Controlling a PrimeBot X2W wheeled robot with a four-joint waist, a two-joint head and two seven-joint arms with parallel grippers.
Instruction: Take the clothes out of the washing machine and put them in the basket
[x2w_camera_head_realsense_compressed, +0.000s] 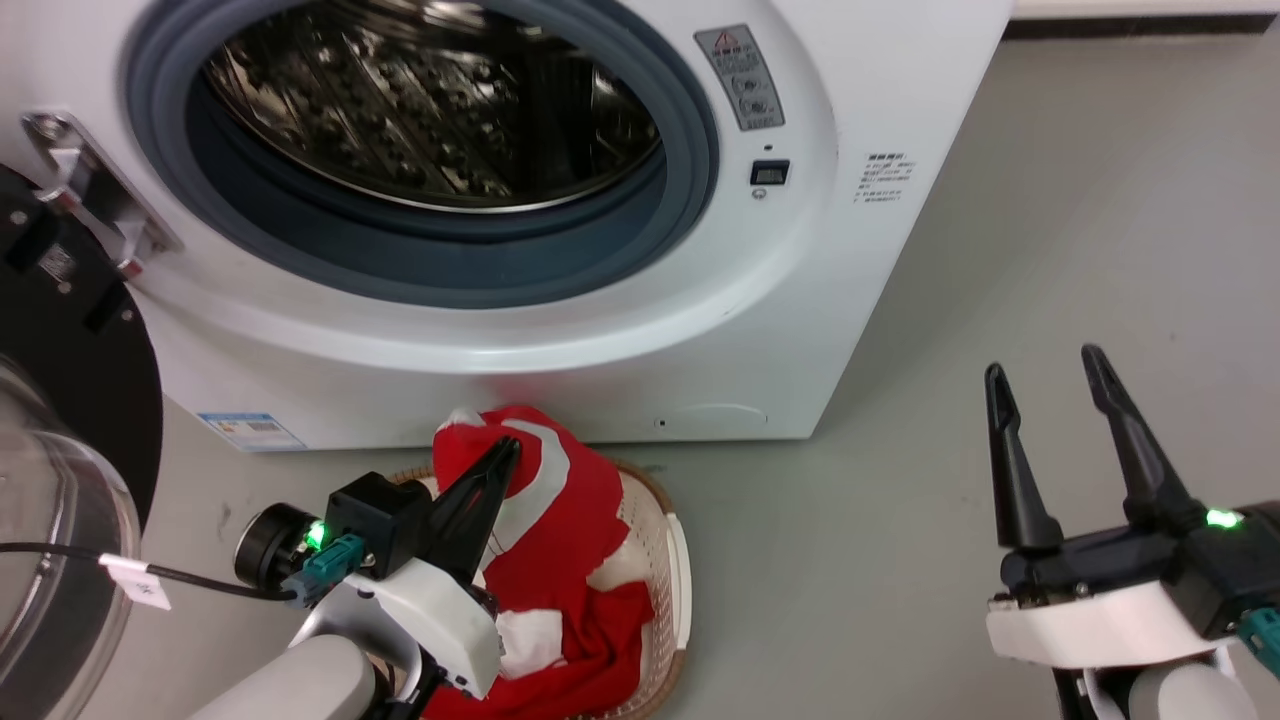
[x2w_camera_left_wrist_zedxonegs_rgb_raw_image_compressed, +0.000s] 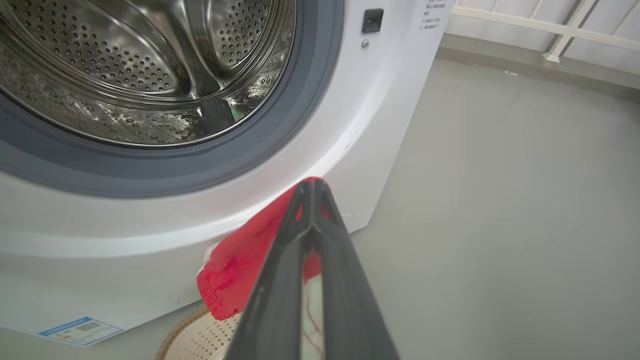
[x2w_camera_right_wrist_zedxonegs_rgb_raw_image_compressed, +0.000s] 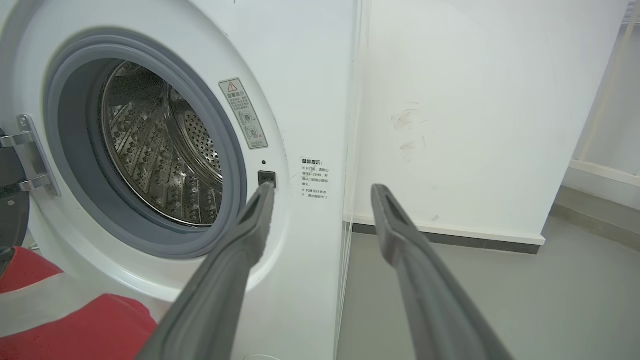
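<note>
— While the left gripper (x2w_camera_head_realsense_compressed: 508, 450) sits at lower centre-left of the head view, what is its status?

— Jaws together, clamped on a raised fold of the clothes (x2w_camera_head_realsense_compressed: 570, 560). The clothes hang from the left gripper over the basket (x2w_camera_head_realsense_compressed: 672, 560) on the floor, directly below the porthole of the washing machine (x2w_camera_head_realsense_compressed: 800, 300). The drum (x2w_camera_head_realsense_compressed: 430, 110), upper left, appears empty. The right gripper (x2w_camera_head_realsense_compressed: 1042, 365), lower right, has its jaws apart and holds nothing.

— Left wrist view?

— Jaws closed at frame centre with red fabric pinched between them. The basket's perforated wall shows at the bottom edge, below the fold.

— Right wrist view?

— Jaws apart, facing the machine front. The clothes lie at lower left.

— How should the step in hand be done?

— The step is judged to be release.
1. Lower the held fold until it lies inside the rim.
2. Open the jaws fully.
3. Withdraw along the jaw axis so the tips do not snag the fabric.
4. Confirm that no edge hangs over the rim.
</note>
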